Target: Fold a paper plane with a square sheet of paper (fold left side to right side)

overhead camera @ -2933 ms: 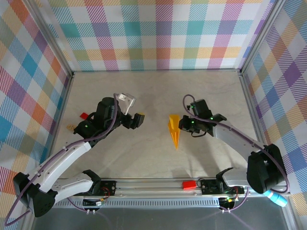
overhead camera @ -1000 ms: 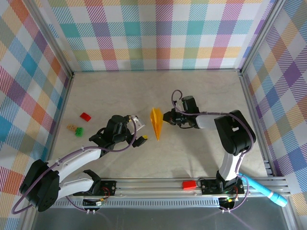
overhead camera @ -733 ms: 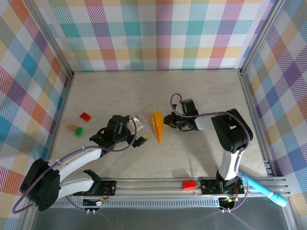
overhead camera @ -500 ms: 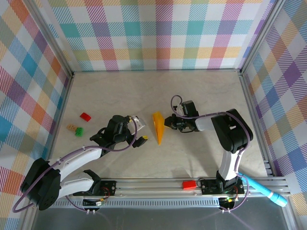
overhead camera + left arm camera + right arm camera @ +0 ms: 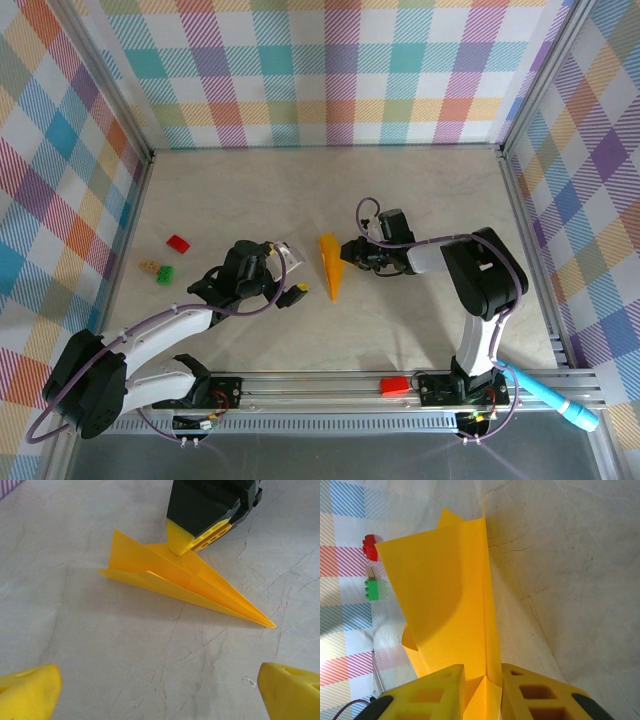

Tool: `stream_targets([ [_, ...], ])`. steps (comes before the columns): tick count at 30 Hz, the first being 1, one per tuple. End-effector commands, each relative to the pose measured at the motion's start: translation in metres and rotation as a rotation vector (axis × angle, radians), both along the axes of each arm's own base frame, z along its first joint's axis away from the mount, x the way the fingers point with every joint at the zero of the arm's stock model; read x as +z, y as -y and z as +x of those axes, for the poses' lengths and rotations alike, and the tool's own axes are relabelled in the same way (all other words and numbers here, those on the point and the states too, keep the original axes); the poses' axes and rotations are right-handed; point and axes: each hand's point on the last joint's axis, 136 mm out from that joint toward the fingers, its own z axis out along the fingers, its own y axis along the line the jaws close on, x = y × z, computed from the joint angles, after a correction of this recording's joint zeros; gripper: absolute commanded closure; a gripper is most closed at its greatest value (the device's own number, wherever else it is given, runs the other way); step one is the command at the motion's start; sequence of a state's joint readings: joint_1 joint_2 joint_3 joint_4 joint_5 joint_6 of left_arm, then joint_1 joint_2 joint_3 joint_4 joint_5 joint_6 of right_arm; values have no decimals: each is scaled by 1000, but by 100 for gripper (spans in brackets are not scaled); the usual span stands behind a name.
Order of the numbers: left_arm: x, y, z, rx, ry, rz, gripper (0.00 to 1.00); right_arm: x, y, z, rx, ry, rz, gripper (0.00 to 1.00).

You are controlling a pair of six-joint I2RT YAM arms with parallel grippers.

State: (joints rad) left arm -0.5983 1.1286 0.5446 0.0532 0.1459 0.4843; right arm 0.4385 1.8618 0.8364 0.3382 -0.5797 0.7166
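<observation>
Paper plane: we find the yellow-orange paper plane (image 5: 331,265) near the middle of the table (image 5: 430,180), folded to a narrow dart, nose toward the arm bases and tail toward the far wall.
Right gripper: the right gripper (image 5: 482,677) straddles the tail end, with the centre fold standing between its yellow pads (image 5: 445,682). The jaws are narrowly set, but we cannot tell whether the pads press the paper or stand just off it.
Reason for hold: in our judgement, gripping the centre fold lets the dart be carried or set down without opening its creases.
Left gripper: the left gripper (image 5: 292,272) is spread wide and holds nothing, well above the table just beside the plane. We judge it placed there to steady the plane if needed.
Task state: the folds appear complete.
Bystanders: the red block (image 5: 178,242) and green block (image 5: 165,274) sit close together at the left.
</observation>
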Motion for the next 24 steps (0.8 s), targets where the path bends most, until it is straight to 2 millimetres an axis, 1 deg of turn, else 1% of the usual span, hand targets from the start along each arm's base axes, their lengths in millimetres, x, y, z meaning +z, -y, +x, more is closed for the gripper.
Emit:
stream_targets([
  [1,6,0,4,-5,8,-6,0,11,1,-1,14,45,-15,70],
  [5,6,1,4,-5,7,-5,0,5,13,-3,-14,33,-97,61],
  [7,5,0,4,-5,7,-3,0,6,18,-5,-19,37,-132,58],
  [10,6,1,4,-7,7,-5,0,13,22,-10,-11,54,-156,55],
  [13,5,1,3,-8,3,-5,0,21,21,-16,20,57,-141,55],
  [17,6,1,3,-10,3,-7,0,24,13,-28,63,12,-74,57],
  [21,6,2,3,-11,2,-8,0,20,5,-33,84,-31,-12,59],
  [24,5,2,3,-12,1,-7,0,13,4,-34,83,-64,-6,59],
])
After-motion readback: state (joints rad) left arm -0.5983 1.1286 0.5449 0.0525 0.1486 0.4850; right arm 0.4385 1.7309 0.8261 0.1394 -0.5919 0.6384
